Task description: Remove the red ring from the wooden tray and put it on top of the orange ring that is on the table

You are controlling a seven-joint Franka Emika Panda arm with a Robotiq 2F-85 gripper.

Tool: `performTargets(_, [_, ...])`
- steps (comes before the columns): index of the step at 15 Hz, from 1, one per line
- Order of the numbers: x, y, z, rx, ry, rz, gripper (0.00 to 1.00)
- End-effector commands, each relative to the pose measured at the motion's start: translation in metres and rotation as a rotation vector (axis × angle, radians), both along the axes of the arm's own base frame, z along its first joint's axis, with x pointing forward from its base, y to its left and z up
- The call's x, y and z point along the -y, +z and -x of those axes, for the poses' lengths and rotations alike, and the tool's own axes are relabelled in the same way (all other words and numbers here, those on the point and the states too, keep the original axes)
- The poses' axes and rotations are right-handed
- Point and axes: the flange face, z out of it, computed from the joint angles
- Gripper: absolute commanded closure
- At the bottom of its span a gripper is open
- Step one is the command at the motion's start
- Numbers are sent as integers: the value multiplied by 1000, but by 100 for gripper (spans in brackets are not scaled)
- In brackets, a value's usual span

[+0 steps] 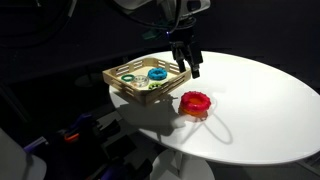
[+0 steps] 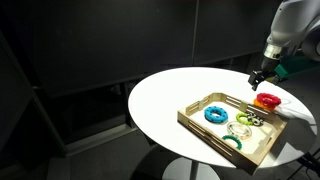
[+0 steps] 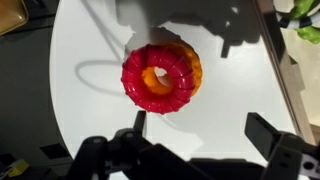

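Observation:
The red ring (image 3: 160, 78) lies on top of the orange ring (image 3: 191, 62) on the white table (image 3: 90, 110); only an orange edge and centre show under it. It shows in both exterior views (image 1: 195, 102) (image 2: 267, 100), beside the wooden tray (image 1: 125, 85) (image 2: 200, 126). My gripper (image 3: 200, 125) is open and empty, above the stacked rings; in an exterior view (image 1: 188, 65) it hangs between tray and rings, and it also shows in the other exterior view (image 2: 258, 77).
The tray holds a blue ring (image 1: 157, 74) (image 2: 215, 114), a green ring, a clear ring, a lime-green ring and a black-and-white ring. The table edge (image 3: 55, 60) is close on one side. The tray's corner (image 3: 303, 70) shows at the wrist view's right.

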Motion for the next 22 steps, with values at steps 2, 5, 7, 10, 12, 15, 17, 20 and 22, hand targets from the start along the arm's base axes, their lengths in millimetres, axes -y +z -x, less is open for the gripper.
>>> performTargets(2, [-7, 47, -2, -42, 31, -85, 0])
performTargets(5, [-13, 73, -4, -78, 68, -143, 0])
performTargets(7, [-16, 87, -4, -114, 98, -193, 0])
performTargets(10, [-20, 106, -3, -192, 143, -280, 0])
performTargets(12, [-22, 119, -3, -235, 169, -322, 0])
performTargets(15, [-26, 143, -4, -256, 196, -345, 0])
performTargets(17, [-28, 165, -3, -231, 213, -341, 0])
performTargets(20, [-34, 201, 0, -164, 241, -334, 0])
performTargets(22, [-38, 224, 3, -123, 257, -341, 0])
